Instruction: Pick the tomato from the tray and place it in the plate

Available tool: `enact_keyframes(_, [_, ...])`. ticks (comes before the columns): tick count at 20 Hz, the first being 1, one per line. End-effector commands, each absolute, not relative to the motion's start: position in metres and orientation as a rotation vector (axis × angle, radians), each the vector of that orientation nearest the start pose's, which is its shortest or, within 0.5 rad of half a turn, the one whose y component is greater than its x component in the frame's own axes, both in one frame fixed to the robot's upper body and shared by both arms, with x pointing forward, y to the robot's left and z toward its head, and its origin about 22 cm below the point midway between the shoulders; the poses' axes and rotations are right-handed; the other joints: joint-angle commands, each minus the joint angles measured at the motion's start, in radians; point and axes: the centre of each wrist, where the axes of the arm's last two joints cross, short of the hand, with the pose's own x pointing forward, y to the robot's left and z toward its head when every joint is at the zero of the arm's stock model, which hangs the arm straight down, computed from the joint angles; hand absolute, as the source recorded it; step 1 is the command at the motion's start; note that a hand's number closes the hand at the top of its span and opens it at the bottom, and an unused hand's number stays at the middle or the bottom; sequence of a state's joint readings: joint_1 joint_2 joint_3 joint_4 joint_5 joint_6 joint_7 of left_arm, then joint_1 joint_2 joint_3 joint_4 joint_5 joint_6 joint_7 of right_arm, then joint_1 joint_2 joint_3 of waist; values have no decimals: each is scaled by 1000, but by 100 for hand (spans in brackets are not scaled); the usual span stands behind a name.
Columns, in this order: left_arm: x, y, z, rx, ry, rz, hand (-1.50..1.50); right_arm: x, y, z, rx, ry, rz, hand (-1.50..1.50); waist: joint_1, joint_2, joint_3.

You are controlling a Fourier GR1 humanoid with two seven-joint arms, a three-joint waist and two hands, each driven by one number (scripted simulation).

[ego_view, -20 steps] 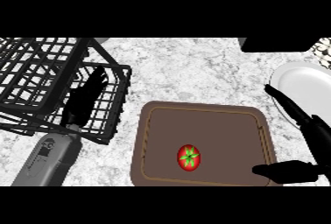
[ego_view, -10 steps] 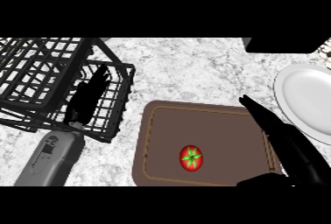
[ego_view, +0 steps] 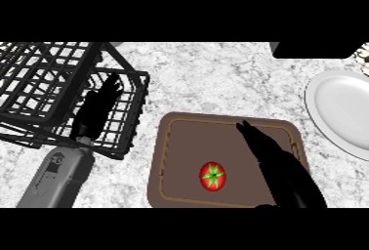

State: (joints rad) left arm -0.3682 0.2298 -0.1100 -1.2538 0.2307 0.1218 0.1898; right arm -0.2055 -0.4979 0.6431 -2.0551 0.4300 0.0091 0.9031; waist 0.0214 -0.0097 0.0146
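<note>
A red tomato (ego_view: 213, 176) with a green stem lies on the brown tray (ego_view: 189, 141), near its front edge. My right hand (ego_view: 277, 168) hovers over the tray's right half, fingers straight and pointing away from me, just right of the tomato and not touching it. A white plate (ego_view: 344, 112) sits at the right edge of the counter, beyond the tray. My left hand (ego_view: 97, 107) rests open at the left, fingers up, in front of the wire basket.
A black wire basket (ego_view: 51, 83) fills the upper left of the counter. A dark box (ego_view: 314, 50) stands at the back right, above the plate. Marbled counter lies between the basket and the plate.
My right hand has swung left from the plate's side to over the tray, ending close beside the tomato. The plate now shows more fully. The left hand has not moved.
</note>
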Motion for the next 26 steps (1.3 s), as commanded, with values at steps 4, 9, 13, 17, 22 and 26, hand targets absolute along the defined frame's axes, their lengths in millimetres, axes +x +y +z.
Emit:
enact_keyframes(4, [274,231,-34,-26,-1194,-30,0,193,-121,102,-521,-1256,962,-150,12,7,-15])
enact_keyframes(9, [279,241,-33,-16,-1187,-4,0,192,-121,100,-618,-1194,1012,-150,-3,7,-16])
enact_keyframes(13, [268,226,-44,-11,-1172,-25,0,200,-114,90,-651,-1157,1024,-150,5,8,-16])
enact_keyframes(17, [273,236,-28,-16,-1181,-40,0,211,-109,83,-668,-1119,1025,-150,14,7,-15])
enact_keyframes(22, [274,231,-29,-12,-1186,-5,0,204,-103,63,-633,-1099,1057,-150,6,7,-14])
enact_keyframes(26, [276,239,-29,-26,-1187,-21,0,218,-90,58,-635,-1075,1074,-150,13,9,-15])
